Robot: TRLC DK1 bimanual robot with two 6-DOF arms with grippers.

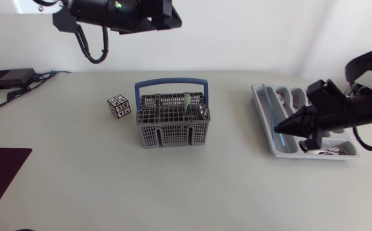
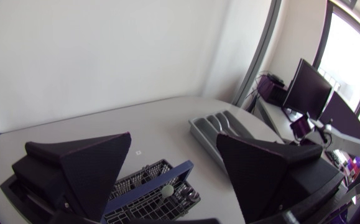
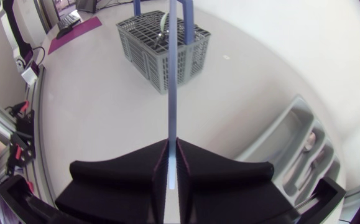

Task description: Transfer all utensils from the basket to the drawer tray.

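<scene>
"Looking from overhead, why does your right hand (image 1: 281, 128) hang over the drawer tray (image 1: 261, 110)?"
"It's clamped on a thin blue utensil (image 1: 276, 106), roughly in line with a slot, I'd say so it can go in lengthwise. The basket (image 1: 171, 125) sits on the worktop (image 1: 237, 192), a green-handled piece (image 1: 186, 101) inside."
"Left wrist view?"
"My left hand (image 2: 173, 142) is spread wide, empty, above the basket, probably for the next pick."
"Right wrist?"
"Both fingers pinch the blue shaft, which points toward the basket."
</scene>
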